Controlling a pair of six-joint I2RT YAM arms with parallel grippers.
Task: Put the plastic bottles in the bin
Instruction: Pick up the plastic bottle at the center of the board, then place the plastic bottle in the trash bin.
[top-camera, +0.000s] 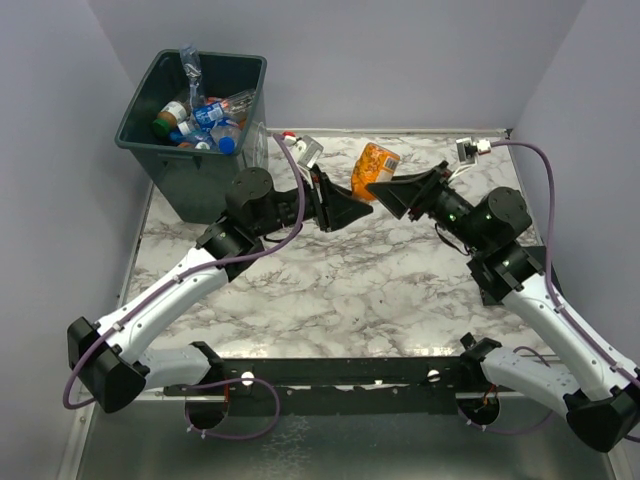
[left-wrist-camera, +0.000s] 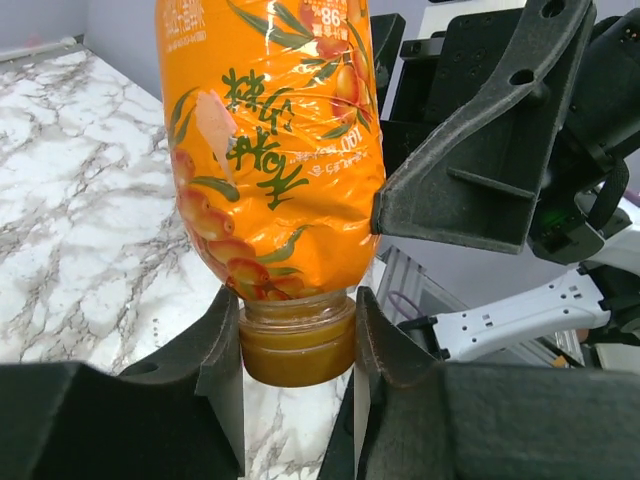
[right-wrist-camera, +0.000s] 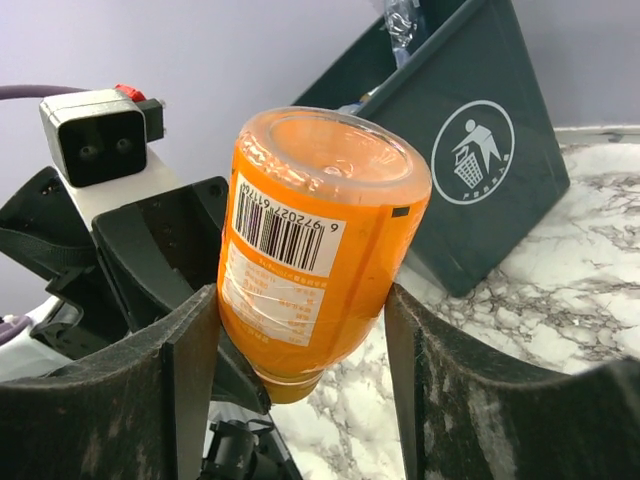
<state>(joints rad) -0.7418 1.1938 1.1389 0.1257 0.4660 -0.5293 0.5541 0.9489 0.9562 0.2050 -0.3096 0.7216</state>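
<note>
Clamping: left gripper on orange bottle neck, seen only by left wrist | right gripper letting go of its body | bottle right of bin | top view shows other bottles inside bin

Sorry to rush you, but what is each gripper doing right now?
Left gripper: closed on the orange bottle, at its cap.
Right gripper: letting go of the same bottle's body.

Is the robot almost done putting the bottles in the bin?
Nearly, it seems. Several bottles already lie in the bin. An orange bottle is in the air, the left gripper shut on its neck and the right gripper letting go of its body. It has yet to go in the bin. A clear object beside the bin may be another bottle.
</note>
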